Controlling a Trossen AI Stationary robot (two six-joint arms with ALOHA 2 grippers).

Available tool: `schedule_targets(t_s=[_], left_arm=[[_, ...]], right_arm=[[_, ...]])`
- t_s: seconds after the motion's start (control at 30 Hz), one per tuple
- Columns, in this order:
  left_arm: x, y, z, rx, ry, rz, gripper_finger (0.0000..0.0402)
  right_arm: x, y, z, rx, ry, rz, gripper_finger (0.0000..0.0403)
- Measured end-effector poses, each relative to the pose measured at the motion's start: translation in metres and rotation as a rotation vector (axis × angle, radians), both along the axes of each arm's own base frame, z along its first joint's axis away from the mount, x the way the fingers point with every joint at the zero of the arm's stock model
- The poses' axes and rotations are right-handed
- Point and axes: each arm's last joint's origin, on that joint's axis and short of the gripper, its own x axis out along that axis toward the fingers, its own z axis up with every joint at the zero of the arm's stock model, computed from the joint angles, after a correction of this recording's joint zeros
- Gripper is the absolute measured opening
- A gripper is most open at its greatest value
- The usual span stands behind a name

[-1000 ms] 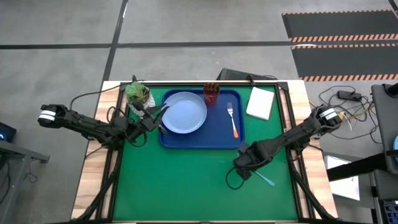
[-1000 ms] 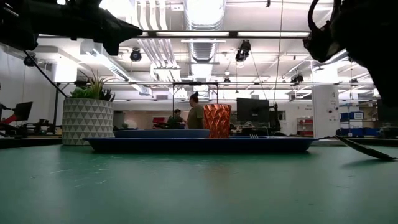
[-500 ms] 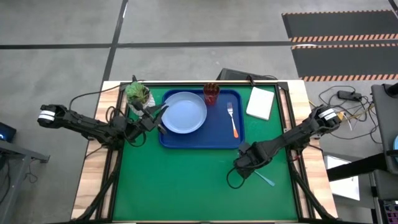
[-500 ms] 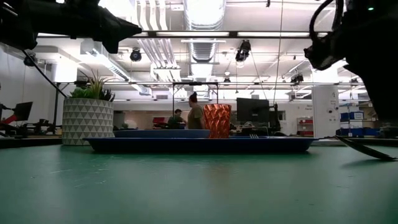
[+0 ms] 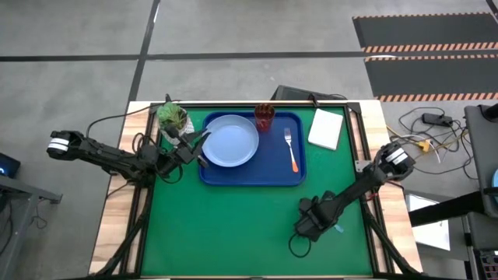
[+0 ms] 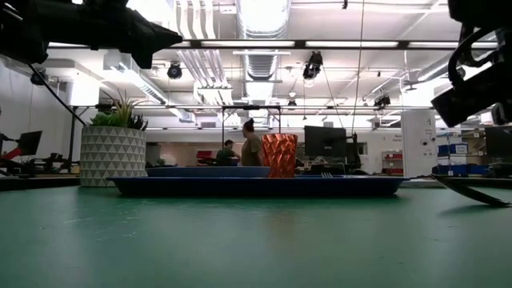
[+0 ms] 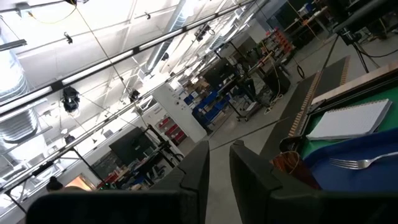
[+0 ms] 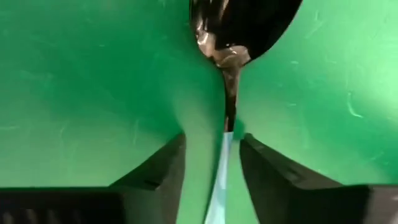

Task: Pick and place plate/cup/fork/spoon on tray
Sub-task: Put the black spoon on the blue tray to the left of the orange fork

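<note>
The dark blue tray (image 5: 253, 173) lies on the far half of the green mat. On it are the pale blue plate (image 5: 231, 141), the red-orange cup (image 5: 264, 117) and the orange-handled fork (image 5: 291, 149). The spoon (image 8: 229, 93) lies flat on the mat near the right front, its light blue handle (image 5: 337, 227) showing beside my right gripper (image 5: 309, 226). That gripper is open and low over the spoon, one finger (image 8: 158, 168) on either side of the handle without touching it. My left gripper (image 5: 198, 145) hovers by the plate's left rim, with a narrow gap between its fingers (image 7: 219, 168) and nothing in it.
A white pot with a green plant (image 5: 173, 117) stands at the tray's far left corner, close to my left gripper. A white notebook (image 5: 326, 128) lies to the right of the tray. People (image 6: 250, 148) stand far off in the room behind the table.
My right gripper has gone toward the table's near edge and now stands over the spoon, which has stayed where it lay. In the low view the right arm has drawn off to the picture's right.
</note>
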Motion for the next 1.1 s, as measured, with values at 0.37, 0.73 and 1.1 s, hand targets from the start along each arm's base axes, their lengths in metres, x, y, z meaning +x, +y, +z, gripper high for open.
schedule_targets(t_s=[0.37,0.73,1.1], left_arm=[[0.0,0.0,0.001,0.0,-0.004,0.0,0.0044],[0.0,0.0,0.001,0.003,-0.004,-0.008,0.0044],[0.001,-0.001,0.003,0.004,-0.009,-0.016,0.0044]], right_arm=[[0.002,0.0,0.007,0.028,-0.064,-0.052,0.0013],[0.007,-0.03,0.077,-0.011,-0.412,-0.417,0.001],[0.062,-0.092,0.115,-0.047,-0.579,-0.719,0.0012]])
